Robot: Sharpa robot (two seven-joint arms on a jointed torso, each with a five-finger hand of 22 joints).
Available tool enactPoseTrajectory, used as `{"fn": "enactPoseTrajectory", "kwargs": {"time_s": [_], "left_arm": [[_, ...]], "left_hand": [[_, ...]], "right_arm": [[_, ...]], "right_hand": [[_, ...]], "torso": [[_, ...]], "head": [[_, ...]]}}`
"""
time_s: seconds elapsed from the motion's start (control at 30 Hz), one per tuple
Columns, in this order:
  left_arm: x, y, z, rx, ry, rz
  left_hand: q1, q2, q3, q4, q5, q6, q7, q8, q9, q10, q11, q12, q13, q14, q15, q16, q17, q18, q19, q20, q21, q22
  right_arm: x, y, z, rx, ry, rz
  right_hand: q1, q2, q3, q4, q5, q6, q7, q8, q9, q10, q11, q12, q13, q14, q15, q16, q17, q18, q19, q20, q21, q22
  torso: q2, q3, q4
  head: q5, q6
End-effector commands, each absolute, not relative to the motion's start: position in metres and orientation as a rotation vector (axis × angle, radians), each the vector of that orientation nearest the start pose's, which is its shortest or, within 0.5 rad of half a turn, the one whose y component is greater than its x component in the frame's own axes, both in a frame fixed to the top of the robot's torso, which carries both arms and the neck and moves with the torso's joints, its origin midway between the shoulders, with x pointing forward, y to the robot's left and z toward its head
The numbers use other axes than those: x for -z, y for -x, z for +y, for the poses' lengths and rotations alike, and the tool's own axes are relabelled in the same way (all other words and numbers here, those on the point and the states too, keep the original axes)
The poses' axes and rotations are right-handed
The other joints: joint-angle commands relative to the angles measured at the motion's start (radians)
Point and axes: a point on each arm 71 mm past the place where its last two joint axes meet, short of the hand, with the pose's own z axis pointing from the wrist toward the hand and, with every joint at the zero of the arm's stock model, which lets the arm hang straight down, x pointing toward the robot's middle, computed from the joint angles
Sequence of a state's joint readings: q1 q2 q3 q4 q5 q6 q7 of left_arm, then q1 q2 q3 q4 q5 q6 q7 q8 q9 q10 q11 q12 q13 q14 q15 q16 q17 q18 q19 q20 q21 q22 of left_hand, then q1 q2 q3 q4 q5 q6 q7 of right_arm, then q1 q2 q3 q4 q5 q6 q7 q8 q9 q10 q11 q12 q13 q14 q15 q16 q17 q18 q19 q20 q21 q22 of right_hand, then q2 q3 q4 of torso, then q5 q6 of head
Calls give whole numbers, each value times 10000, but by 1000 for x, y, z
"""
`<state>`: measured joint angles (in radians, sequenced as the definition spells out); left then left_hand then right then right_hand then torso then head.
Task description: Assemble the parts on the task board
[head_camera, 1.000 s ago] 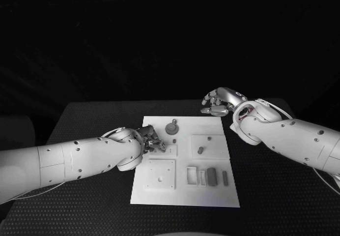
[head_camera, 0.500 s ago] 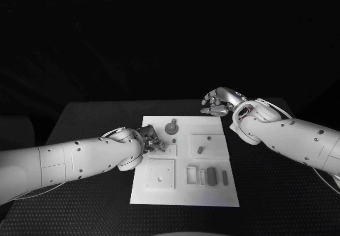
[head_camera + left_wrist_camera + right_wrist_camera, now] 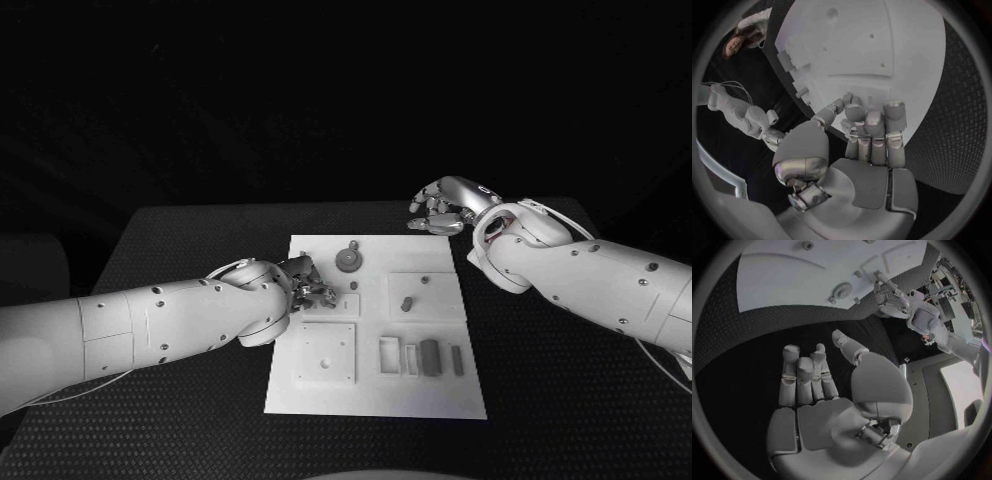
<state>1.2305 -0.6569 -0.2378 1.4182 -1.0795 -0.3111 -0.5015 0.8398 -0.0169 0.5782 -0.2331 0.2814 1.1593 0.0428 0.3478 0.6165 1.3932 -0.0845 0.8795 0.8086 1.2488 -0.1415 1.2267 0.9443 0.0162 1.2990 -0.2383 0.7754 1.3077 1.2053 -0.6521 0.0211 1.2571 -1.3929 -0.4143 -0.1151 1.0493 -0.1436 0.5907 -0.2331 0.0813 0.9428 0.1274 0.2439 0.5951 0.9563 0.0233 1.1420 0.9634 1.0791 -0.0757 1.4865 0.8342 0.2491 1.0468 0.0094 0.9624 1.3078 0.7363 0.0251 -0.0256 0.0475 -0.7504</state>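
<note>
One small part [image 3: 355, 289] lies just beside the left hand [image 3: 306, 284] — apart.

Two glossy white arms [image 3: 159, 320] dotted with small dark screws end in silver segmented hands, the left hand [image 3: 306, 284] and the right hand [image 3: 450, 205], thin cables trailing.

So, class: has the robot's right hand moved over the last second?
No. The right hand hangs off the far right corner of the white board, same as before.
</note>
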Motion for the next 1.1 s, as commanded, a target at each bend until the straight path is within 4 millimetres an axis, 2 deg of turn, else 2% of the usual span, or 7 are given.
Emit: {"fn": "enactPoseTrajectory", "kwargs": {"time_s": [0.03, 0.53, 0.6, 0.67, 0.77, 1.03, 1.1], "left_arm": [[268, -477, 163, 4139, 2632, 21173], [267, -478, 163, 4186, 2753, 21038], [267, -478, 163, 4197, 2762, 21028], [266, -478, 163, 4224, 2820, 20967], [266, -478, 163, 4252, 2849, 20941], [266, -478, 163, 4354, 3000, 20932], [266, -479, 164, 4338, 3010, 20935]], "left_hand": [[-52, -75, 11, 78, 87, 877, -528, 14, 2150, -373, -317, 63, -19, -400, -402, 46, -24, 490, -51, -304, 44, 210], [-169, -184, -1, 146, 203, 881, -523, -18, 2141, -388, -313, 109, -63, -437, -394, 127, -118, 495, -70, -303, 72, 207], [-223, -249, -12, 202, 27, 869, -519, -36, 2138, -400, -308, 115, -91, -454, -405, 144, -166, 504, -75, -309, 69, 199], [-299, -375, -11, 348, -477, 861, -515, -57, 2139, -414, -312, 132, -141, -478, -424, 185, -253, 519, -83, -318, 57, 188], [-386, -497, -20, 493, -726, 839, -513, -82, 2138, -426, -304, 149, -181, -500, -438, 219, -323, 525, -91, -321, 46, 183], [-844, -937, -108, 1022, -2194, 791, -505, -156, 2141, -497, -298, 228, -310, -604, -484, 365, -556, 559, -139, -345, 0, 185], [-999, -1090, -157, 1156, -2306, 776, -496, -168, 2144, -509, -293, 241, -326, -621, -489, 388, -586, 560, -147, -343, -8, 183]], "right_arm": [[171, -542, -185, -6157, -77, 15487], [171, -542, -185, -6155, -84, 15500], [171, -542, -185, -6156, -91, 15502], [171, -542, -185, -6154, -94, 15504], [171, -542, -185, -6151, -97, 15504], [172, -543, -185, -6143, -104, 15504], [172, -543, -185, -6143, -102, 15510]], "right_hand": [[-100, 14, -24, -21, -25, 62, 50, 51, 9, 6, -4, 24, -10, 3, -54, 3, -17, 127, -2, -27, -10, 160], [-127, 14, -30, -2, -24, 61, 51, 50, 10, 5, -4, 25, -15, 2, -53, 3, -20, 127, -3, -24, -12, 160], [-128, 13, -30, -1, -24, 61, 51, 49, 10, 5, -4, 25, -16, 2, -53, 2, -20, 127, -3, -24, -12, 160], [-130, 13, -30, 1, -24, 60, 51, 49, 10, 5, -4, 25, -16, 2, -53, 2, -20, 127, -3, -24, -13, 159], [-133, 11, -31, 2, -24, 59, 51, 48, 9, 5, -4, 25, -17, 1, -53, 2, -20, 127, -4, -23, -13, 159], [-141, 4, -32, 7, -23, 53, 53, 44, 8, 3, -3, 24, -20, -1, -52, 1, -22, 127, -6, -23, -15, 159], [-142, 4, -31, 8, -23, 51, 53, 43, 8, 2, -3, 24, -21, -1, -52, 0, -22, 127, -6, -23, -16, 159]], "torso": [[-2, -1, 6], [-1, -2, -3], [-1, 1, -2], [-1, 0, -1], [-1, -5, 0], [-3, -5, 3], [-1, -5, 5]], "head": [[1, -1], [-1, 16], [0, 21], [-4, 17], [-9, 18], [-21, 31], [-27, 29]]}}
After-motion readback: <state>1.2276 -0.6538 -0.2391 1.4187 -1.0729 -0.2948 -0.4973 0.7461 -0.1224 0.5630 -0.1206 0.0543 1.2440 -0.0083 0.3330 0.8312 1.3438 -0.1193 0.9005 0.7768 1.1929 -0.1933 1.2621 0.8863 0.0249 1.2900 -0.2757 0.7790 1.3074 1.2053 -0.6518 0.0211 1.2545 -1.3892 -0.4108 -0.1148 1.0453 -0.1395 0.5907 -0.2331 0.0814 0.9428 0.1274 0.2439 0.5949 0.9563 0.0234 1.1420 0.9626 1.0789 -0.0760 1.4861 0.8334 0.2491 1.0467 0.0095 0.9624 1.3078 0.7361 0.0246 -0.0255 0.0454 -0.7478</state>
